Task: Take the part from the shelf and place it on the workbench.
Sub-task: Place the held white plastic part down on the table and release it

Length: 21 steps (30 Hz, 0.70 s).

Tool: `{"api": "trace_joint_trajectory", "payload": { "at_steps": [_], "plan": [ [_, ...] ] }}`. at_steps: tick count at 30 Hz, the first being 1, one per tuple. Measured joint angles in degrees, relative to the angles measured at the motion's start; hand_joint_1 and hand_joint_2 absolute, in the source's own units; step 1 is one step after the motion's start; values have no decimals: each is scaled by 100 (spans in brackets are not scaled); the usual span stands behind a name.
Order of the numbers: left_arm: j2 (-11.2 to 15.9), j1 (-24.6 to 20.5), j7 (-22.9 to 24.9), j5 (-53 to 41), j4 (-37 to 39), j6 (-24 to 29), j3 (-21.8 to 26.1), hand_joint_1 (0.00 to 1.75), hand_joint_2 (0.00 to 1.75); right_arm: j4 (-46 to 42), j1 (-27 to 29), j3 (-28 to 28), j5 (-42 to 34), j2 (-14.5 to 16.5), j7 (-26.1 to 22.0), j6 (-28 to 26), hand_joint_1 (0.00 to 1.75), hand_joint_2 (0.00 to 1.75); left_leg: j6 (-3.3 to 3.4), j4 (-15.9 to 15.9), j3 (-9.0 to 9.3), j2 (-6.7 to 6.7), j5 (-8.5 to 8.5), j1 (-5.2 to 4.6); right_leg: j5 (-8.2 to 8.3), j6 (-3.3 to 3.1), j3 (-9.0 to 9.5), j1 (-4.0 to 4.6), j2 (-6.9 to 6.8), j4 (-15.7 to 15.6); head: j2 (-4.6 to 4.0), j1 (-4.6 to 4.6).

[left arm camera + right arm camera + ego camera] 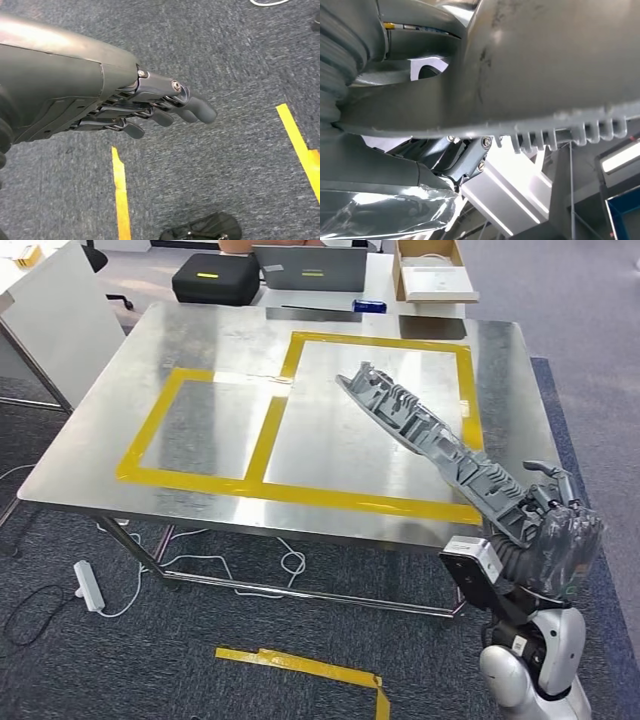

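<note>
A long grey ribbed plastic part (430,435) juts out over the steel workbench (226,350), above the larger yellow-taped rectangle at its right side. My right hand (555,525) grips the part's near end, just off the table's front right corner. In the right wrist view the part (554,65) lies across the hand, its toothed edge showing, and my right hand's fingers (465,157) curl under it. My left hand (166,107) hangs over the grey carpet with its fingers loosely extended and nothing in them.
Yellow tape marks two rectangles on the workbench. At its far edge lie a black case (215,278), a laptop (311,267), an open cardboard box (432,270) and a blue-handled tool (368,306). A power strip (89,585), white cables and yellow floor tape (302,665) lie on the carpet.
</note>
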Motion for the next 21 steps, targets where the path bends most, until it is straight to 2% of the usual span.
{"api": "trace_joint_trajectory", "payload": {
  "at_steps": [1,4,6,7,9,10,11,12,13,14,15,16,19,21],
  "plan": [
    [7,-3,0,-2,1,0,-3,0,175,17,-23,22,-9,-2,-3,8,175,175,23,-173,72,-5,18,-12,-12,24,-7,6,6,3,0,4],
    [5,-10,0,-12,1,-2,-11,0,175,65,-91,98,-33,-9,-11,48,175,175,59,-296,131,-2,-40,-4,-39,114,-17,7,11,-13,0,5],
    [2,-18,2,-24,1,-1,-17,0,175,95,-158,153,-37,-17,-11,68,175,175,105,-358,202,2,-44,32,-179,170,-130,5,-2,217,0,33],
    [1,-25,5,-32,1,-1,-20,0,175,114,-200,184,-37,-21,-10,74,175,175,121,-371,233,5,-53,41,-305,191,-287,-7,-8,502,0,46],
    [-1,-41,13,-42,1,-9,-23,0,175,162,-272,251,-31,-24,-8,88,175,175,139,-368,263,6,-91,39,-548,227,-724,-26,-15,1246,0,62],
    [-3,-42,17,-45,1,-18,-25,0,175,187,-286,281,-27,-25,-2,97,175,175,140,-366,287,5,-116,38,-564,240,-898,-31,-17,1491,0,61],
    [-4,-40,21,-45,1,-26,-26,0,175,212,-291,308,-24,-25,3,106,175,175,136,-364,321,1,-145,38,-463,246,-976,-33,-20,1532,0,63],
    [-6,-35,24,-45,2,-31,-28,0,175,235,-292,330,-22,-25,9,114,175,175,128,-363,366,-4,-178,39,-252,244,-935,-35,-24,1340,0,64],
    [-9,-31,26,-46,4,-33,-30,0,175,256,-295,349,-22,-25,14,117,175,175,115,-363,419,-9,-217,40,14,236,-808,-37,-37,976,0,65],
    [-10,-31,26,-46,7,-33,-31,0,175,277,-306,367,-21,-25,15,119,175,175,92,-364,458,-12,-254,33,201,223,-655,-30,-56,626,0,62],
    [-10,-35,27,-47,10,-33,-32,0,175,294,-329,381,-20,-25,16,120,175,175,64,-356,479,-13,-286,25,299,200,-509,-20,-69,319,0,62],
    [-9,-39,27,-48,12,-33,-33,0,175,309,-356,394,-19,-25,19,120,175,175,35,-351,483,-10,-305,17,314,169,-420,-7,-77,146,0,56],
    [-4,-48,29,-55,17,-30,-42,0,175,342,-409,413,-8,-36,79,145,175,175,-50,-351,491,8,-350,19,228,60,-347,7,-53,58,0,31],
    [3,-56,29,-60,21,-25,-59,0,175,370,-439,416,-4,-44,143,181,175,175,-112,-167,433,12,-473,25,202,-9,-281,-16,-49,22,0,2]
  ]
}}
